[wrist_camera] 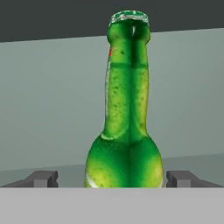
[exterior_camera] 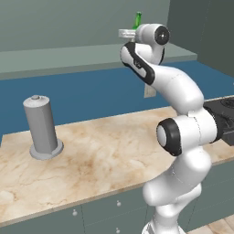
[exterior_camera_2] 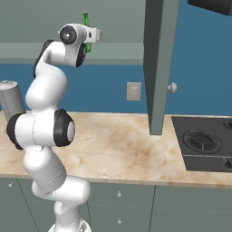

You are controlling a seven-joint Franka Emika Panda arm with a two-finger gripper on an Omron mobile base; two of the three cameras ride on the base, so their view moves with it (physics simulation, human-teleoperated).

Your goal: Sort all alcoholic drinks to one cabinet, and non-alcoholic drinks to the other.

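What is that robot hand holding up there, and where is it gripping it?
Nothing is held. The tool is open, with a finger on either side of the green glass bottle and clear of its body.

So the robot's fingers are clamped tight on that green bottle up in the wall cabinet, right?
Not quite. The green bottle is up in the cabinet, but the gripper isn't clamped on it: in the hand view its fingertips stand wide apart, with a gap to the glass on each side. The bottle stands upright on its own.
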